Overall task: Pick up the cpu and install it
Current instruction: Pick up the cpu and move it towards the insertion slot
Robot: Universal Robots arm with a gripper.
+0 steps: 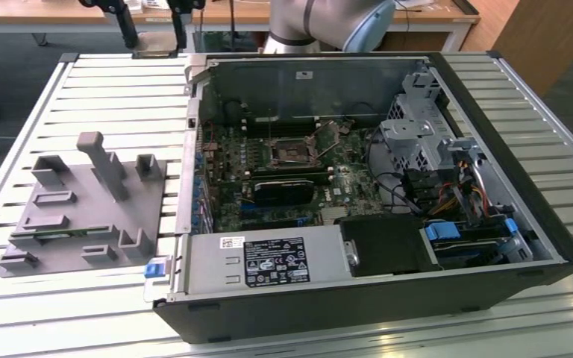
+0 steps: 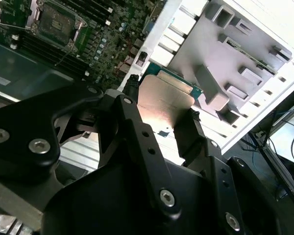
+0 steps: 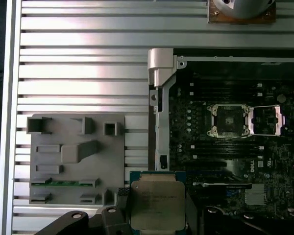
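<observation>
Silver cpu (image 3: pixel 157 204), grey tray (image 3: pixel 112 166), black end effector (image 2: pixel 161 108)

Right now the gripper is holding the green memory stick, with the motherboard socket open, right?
Not quite: the gripper is holding the cpu, as the first wrist view shows; the memory stick lies in the grey holder. The motherboard socket is open.

- cpu (image 3: pixel 157 204) (image 2: pixel 164 105): flat square chip with a silver-grey metal lid and a thin green board rim.
- Clamped by opposite edges in the hand (image 3: pixel 157 213), lid facing the first wrist view.
</observation>
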